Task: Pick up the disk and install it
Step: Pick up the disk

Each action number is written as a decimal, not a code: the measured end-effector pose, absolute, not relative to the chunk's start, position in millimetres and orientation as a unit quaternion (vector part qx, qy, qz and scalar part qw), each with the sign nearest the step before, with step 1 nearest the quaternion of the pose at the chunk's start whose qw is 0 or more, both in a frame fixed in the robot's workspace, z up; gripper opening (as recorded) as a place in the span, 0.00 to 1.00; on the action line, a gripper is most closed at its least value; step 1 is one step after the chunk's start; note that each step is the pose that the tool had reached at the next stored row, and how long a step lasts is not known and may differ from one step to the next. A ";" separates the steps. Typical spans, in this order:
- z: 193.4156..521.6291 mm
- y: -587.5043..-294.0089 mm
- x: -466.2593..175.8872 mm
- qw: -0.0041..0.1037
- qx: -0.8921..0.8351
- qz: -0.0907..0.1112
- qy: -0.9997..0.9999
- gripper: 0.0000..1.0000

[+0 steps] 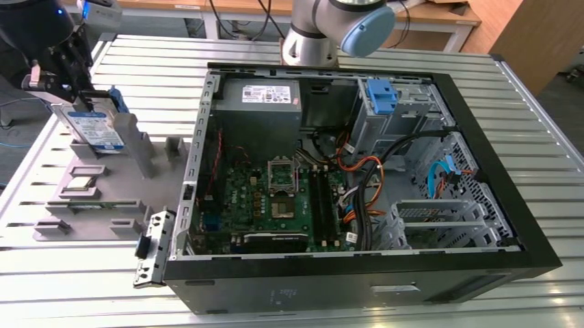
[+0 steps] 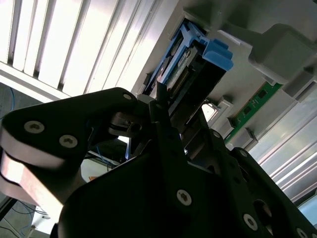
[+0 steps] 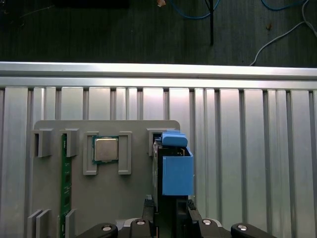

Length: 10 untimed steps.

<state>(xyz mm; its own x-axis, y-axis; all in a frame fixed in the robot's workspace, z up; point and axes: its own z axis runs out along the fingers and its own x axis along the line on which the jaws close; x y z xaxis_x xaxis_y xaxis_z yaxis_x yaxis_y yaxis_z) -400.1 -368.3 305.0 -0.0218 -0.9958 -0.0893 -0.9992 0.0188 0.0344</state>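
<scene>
- Here's the gripper (image 1: pixel 84 98) at the exterior view's far left, down on the disk (image 1: pixel 96 130), which stands on edge in a slot of the grey holder (image 1: pixel 119 184) on the slatted surface (image 1: pixel 55 287).
- In the first wrist view the fingers (image 3: pixel 149 212) look clamped on the near end of the disk (image 3: pixel 177 171), one on each side, no gap showing.
- The second wrist view agrees: a finger (image 2: pixel 159 106) lies right against the disk (image 2: pixel 190 62), just below the blue caddy tab.
- The step in hand, as I read it, is the pick-up, freeing the disk from its slot.
- Done well, that means pulling in line with the slot walls. Any sideways lean could jam the caddy or drag the holder along.
- The grip is on one end only, so the far end may sag or swing. A slow, steady pull looks wise.
- Watch the neighbours: a processor chip (image 3: pixel 106 149) and a green memory stick (image 3: pixel 64 188) sit in nearby slots of the holder.
- The open computer case (image 1: pixel 511 225) lies well apart, to the exterior view's right.
</scene>
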 end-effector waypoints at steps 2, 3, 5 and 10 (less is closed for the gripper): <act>305.1 -368.3 -400.1 0.020 -0.699 0.044 0.713 0.35; 305.2 -368.3 -400.1 0.020 -0.699 0.044 0.713 0.35; 305.6 -368.3 -400.1 0.020 -0.699 0.044 0.713 0.35; 308.7 -368.3 -400.1 0.020 -0.699 0.044 0.713 0.35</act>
<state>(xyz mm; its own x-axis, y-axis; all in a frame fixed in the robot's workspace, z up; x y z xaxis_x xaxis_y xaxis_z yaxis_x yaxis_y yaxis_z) -400.1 -368.3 308.7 -0.0218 -0.9958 -0.0892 -0.9992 0.0187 0.0346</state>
